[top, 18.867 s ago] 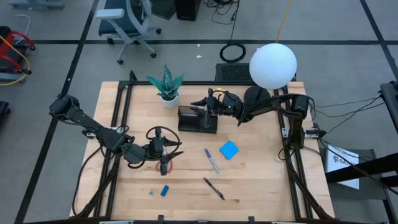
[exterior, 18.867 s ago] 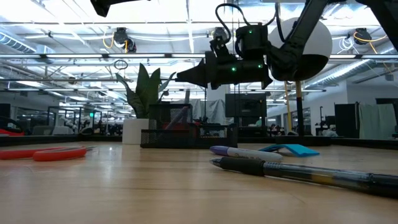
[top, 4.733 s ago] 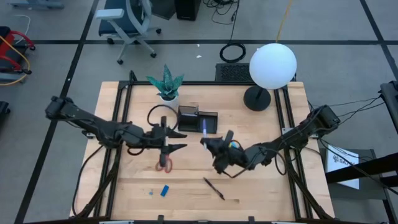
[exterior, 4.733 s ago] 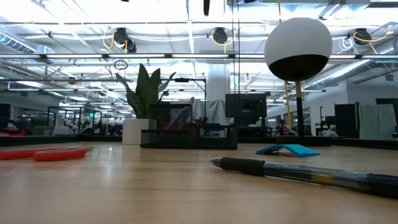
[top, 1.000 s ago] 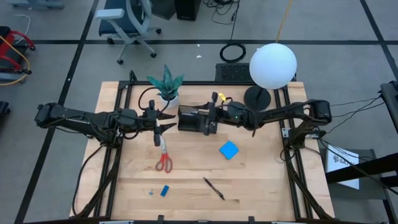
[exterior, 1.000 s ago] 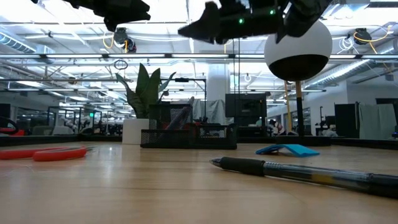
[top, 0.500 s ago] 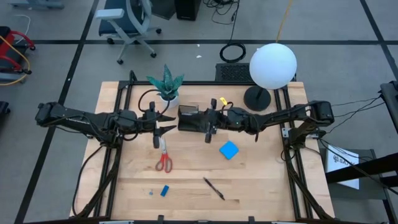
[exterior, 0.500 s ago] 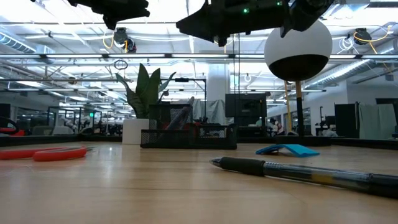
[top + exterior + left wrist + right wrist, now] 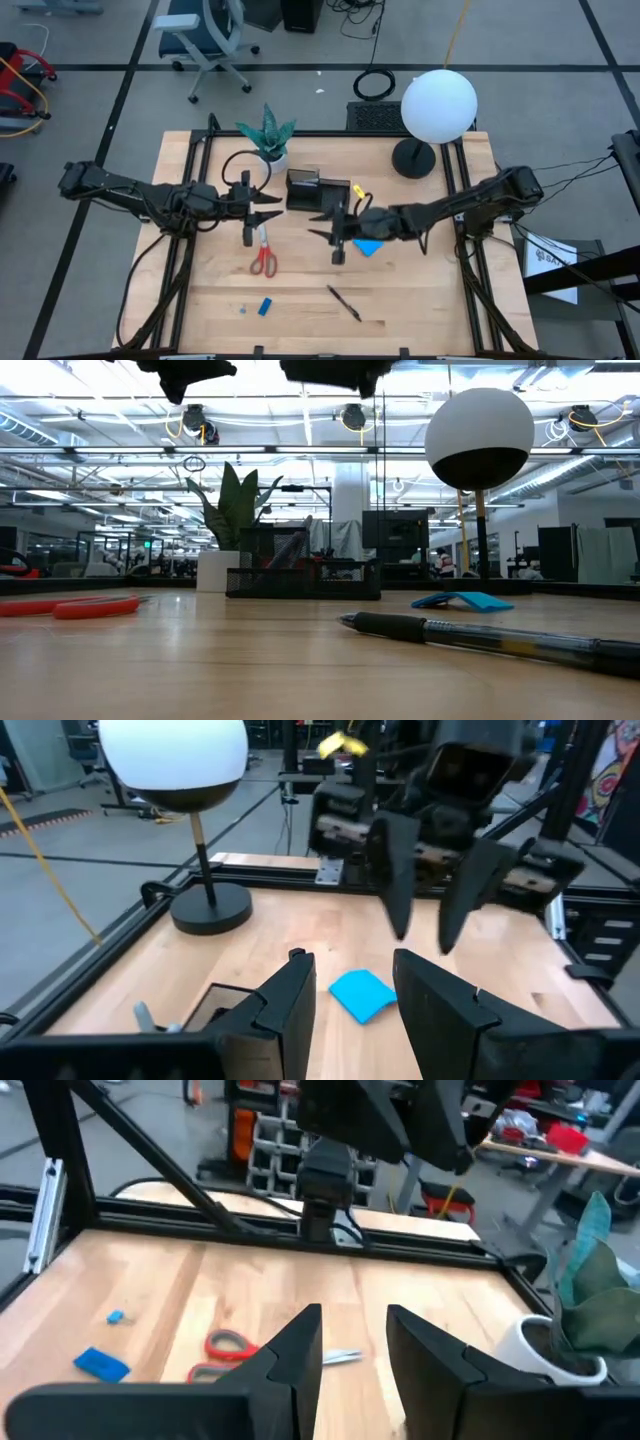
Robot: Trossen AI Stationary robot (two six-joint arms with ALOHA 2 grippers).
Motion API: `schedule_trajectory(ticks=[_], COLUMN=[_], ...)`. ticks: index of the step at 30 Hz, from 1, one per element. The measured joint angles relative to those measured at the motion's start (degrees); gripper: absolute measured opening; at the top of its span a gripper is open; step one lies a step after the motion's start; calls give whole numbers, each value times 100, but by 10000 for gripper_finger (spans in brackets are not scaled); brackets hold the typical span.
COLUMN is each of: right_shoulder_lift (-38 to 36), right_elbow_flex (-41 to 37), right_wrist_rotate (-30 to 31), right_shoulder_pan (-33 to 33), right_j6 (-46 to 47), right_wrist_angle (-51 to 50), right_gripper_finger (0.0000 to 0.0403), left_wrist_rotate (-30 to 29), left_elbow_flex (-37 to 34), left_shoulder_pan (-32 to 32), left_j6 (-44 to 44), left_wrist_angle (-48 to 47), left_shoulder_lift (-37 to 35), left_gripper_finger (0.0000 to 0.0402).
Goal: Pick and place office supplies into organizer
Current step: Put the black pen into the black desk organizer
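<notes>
The organizer [image 9: 318,193] stands on the tabletop [image 9: 420,290] near the back edge, between the potted plant [image 9: 268,137] and the lamp base [image 9: 413,158]. Some thin things stand in its taller part, but I cannot tell which ones.

The red-handled scissors [image 9: 262,251] lie in front of the organizer, on its left side. The blue notepad [image 9: 369,246] lies flat in front of it on the right, partly covered by the right arm. The black pen [image 9: 343,302] lies near the front edge, and the small blue block [image 9: 265,307] is to its left, well apart.

The left gripper [image 9: 268,207] hangs in the air above the blades of the scissors, its jaws parted and holding nothing. The right gripper [image 9: 333,240] hangs just in front of the organizer, beside the notepad, its jaws also parted and empty. The two grippers face each other over the tabletop.
</notes>
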Motion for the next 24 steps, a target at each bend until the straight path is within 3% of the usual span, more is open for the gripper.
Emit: schedule_trajectory(ticks=[9,18,24], right_shoulder_lift=[10,93,524], right_elbow_flex=[456,899,1710], right_wrist_rotate=[916,929,913], right_shoulder_pan=[766,1304,1478], right_j6=[807,1893,3179], right_wrist_angle=[-810,-1768,-3608], right_gripper_finger=[107,107,105], left_wrist_rotate=[-6,-231,-500], left_elbow_flex=[2,2,2], left_shoulder_pan=[-258,-492,-612], left_j6=[-170,-331,-339], left_wrist_angle=[-136,-199,-201], left_shoulder_lift=[0,0,0], left_gripper_finger=[145,145,145])
